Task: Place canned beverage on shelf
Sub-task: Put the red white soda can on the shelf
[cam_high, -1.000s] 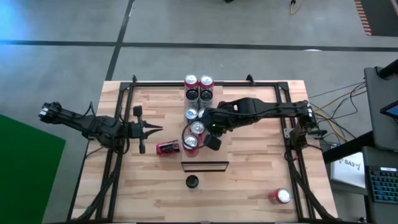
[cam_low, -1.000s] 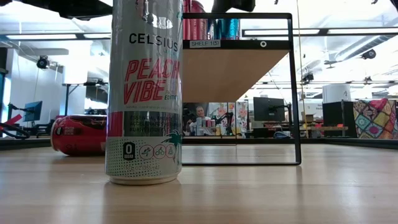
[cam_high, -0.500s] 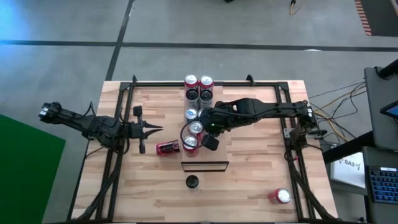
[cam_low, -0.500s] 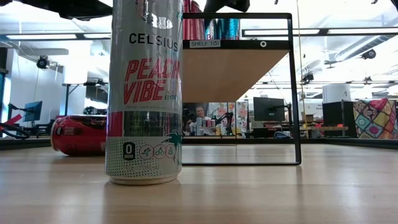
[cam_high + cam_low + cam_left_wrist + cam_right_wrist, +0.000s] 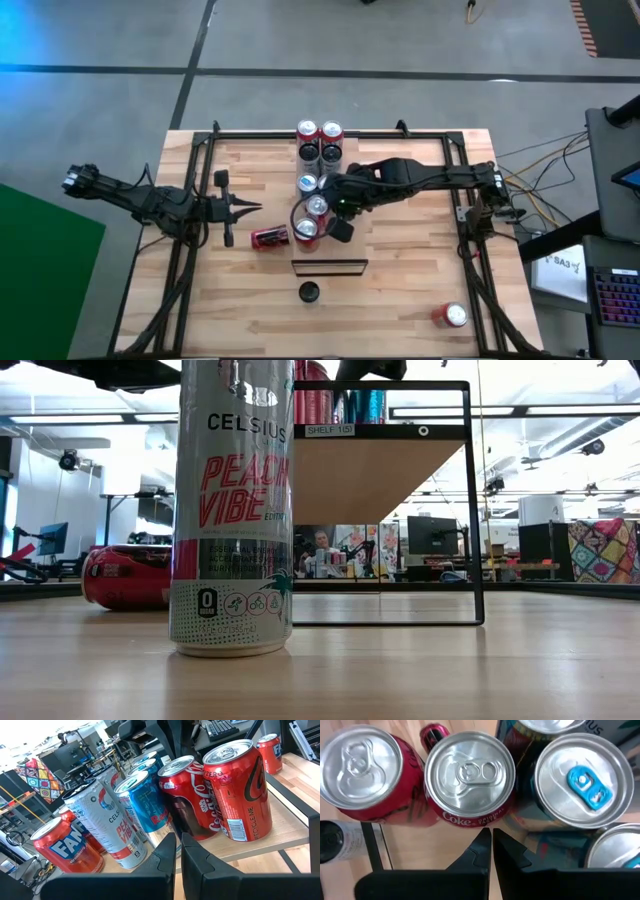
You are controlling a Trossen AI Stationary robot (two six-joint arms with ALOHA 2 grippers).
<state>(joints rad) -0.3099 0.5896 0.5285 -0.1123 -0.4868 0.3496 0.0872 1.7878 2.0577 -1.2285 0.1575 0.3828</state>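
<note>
Shelf [image 5: 318,190] and its cans, mid-desk, with the right gripper [image 5: 340,228] hanging over the near end.

Nearest the desk's [image 5: 400,300] front edge, a red can [image 5: 450,316] stands alone by the right corner and a tall Celsius can [image 5: 232,510] stands just ahead of the shelf's black frame [image 5: 470,500], with bare planks on either side. A red can lying on its side [image 5: 269,238] sits just left of the shelf's near end. On the raised board, a Coke can [image 5: 469,777] and a second red can [image 5: 362,770] fill the near end, close beside blue-tabbed cans [image 5: 582,780]; further cans crowd the board right to the far end. The right arm reaches in from the right rail, its wrist angled down, fingers together and empty above the Coke can. The left gripper [image 5: 250,209] rests level over the left planks, fingers pressed together, pointing at the shelf.
</note>
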